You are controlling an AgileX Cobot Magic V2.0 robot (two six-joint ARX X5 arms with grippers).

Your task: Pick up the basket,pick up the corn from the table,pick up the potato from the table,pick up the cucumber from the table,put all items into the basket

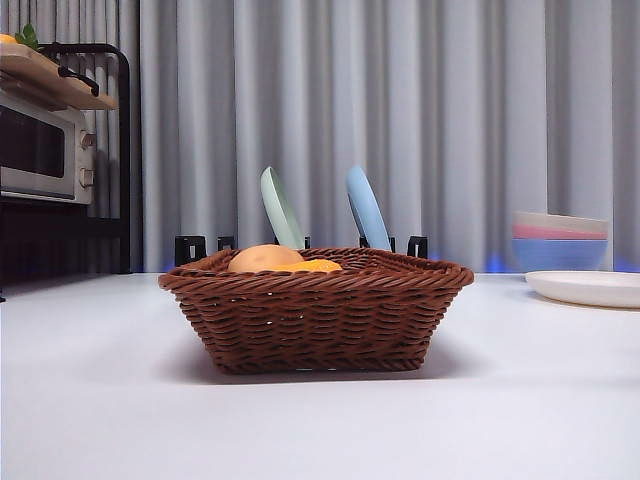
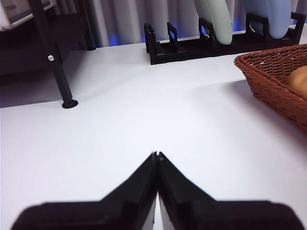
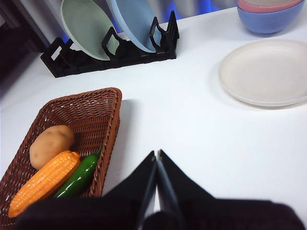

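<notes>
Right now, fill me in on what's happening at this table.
Nothing is being handled. The basket sits on the table with the potato, the corn and the cucumber lying side by side inside it. The left gripper and the right gripper are both shut and empty, held above bare table beside the basket.

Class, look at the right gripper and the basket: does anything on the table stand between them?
Nothing visible does. In the right wrist view, only bare table lies between the shut right gripper and the basket, which holds the potato, corn and cucumber.
</notes>
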